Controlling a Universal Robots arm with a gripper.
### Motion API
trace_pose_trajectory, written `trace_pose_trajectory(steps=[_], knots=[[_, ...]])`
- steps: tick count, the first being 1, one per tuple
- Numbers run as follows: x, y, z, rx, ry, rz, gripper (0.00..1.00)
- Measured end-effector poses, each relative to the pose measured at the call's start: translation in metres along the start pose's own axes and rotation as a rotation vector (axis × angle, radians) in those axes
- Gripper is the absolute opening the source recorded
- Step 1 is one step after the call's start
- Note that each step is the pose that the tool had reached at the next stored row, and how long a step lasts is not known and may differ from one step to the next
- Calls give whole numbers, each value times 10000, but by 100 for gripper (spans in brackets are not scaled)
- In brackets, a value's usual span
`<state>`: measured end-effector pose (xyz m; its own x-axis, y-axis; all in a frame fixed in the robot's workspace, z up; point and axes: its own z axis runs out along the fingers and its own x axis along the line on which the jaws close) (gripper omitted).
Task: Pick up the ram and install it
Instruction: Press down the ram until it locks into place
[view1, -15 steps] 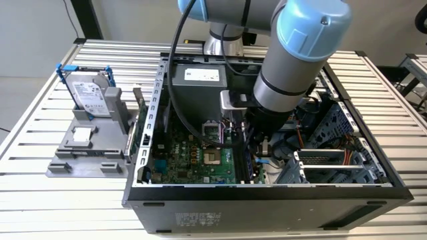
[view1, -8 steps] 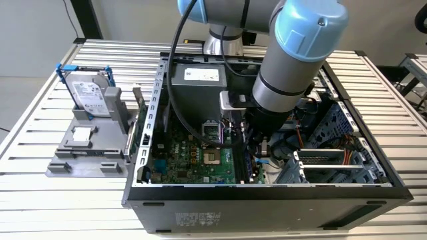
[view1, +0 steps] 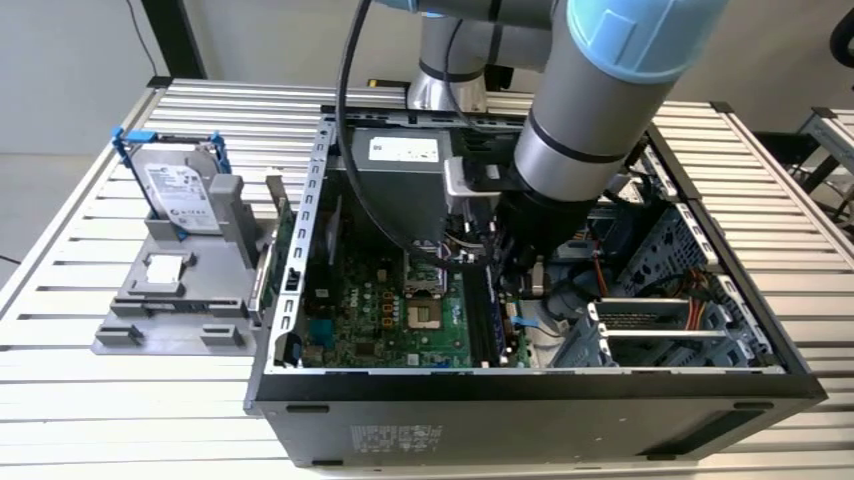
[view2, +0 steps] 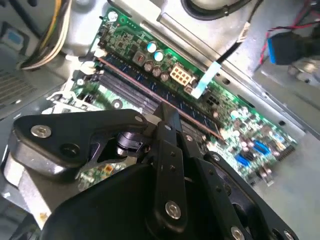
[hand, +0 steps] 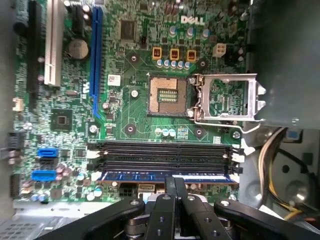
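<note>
- Ram (hand: 165, 176): seated on edge in the motherboard (hand: 150, 107) slot nearest the gripper, low in the first wrist view, beside empty black slots (hand: 162, 150).
- Gripper (hand: 175, 186): fingers (hand: 170, 184) closed together on the ram's top edge, mid-length.

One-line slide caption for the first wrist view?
Tool over the ram, which sits in a memory slot on the motherboard.

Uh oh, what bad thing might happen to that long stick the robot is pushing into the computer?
The ram sits along a black slot with the gripper right over it. If it is tilted or off the groove, pressing might bend it or the motherboard. The yellow cables nearby might snag the arm.
</note>
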<state>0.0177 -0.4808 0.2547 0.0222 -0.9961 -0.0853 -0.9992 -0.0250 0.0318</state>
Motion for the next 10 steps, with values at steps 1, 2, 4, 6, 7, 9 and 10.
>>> trace_pose_trajectory(steps=[1,2,4,6,7,9,10], knots=[[-3,2,-44,0,1,0,0],[-7,3,-89,0,-1,0,0],[-15,6,-179,-1,0,0,0],[-23,9,-269,-1,2,0,0],[-27,10,-314,0,-1,0,0],[-35,13,-407,0,0,0,0],[-39,15,-453,0,-1,0,0]])
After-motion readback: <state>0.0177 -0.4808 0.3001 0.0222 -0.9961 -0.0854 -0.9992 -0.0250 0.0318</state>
